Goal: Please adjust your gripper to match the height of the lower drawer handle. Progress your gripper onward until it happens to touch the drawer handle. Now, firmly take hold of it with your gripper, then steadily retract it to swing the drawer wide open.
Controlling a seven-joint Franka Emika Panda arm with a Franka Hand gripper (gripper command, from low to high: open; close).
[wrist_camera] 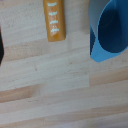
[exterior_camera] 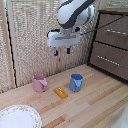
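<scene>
My gripper (exterior_camera: pixel 62 51), a white block with two short dark blue fingers, hangs from the glossy white arm (exterior_camera: pixel 75 12) above the wooden table, open and empty, fingers pointing down. A dark brown drawer unit stands at the exterior view's right. The lower drawer (exterior_camera: pixel 109 60) has a thin silver bar handle (exterior_camera: pixel 108 60). The upper drawer (exterior_camera: pixel 113 31) has a twin silver bar (exterior_camera: pixel 116 32). My gripper is well to the left of the lower handle and well above its height. The wrist view shows no drawer, only the table and things on it.
On the wooden table (exterior_camera: pixel 95 105) stand a pink cup (exterior_camera: pixel 39 83), a blue cup (exterior_camera: pixel 76 82) and a small orange bar (exterior_camera: pixel 61 92). A patterned white plate (exterior_camera: pixel 19 118) lies at the front left. The wrist view shows the orange bar (wrist_camera: pixel 54 20) and blue cup (wrist_camera: pixel 109 30).
</scene>
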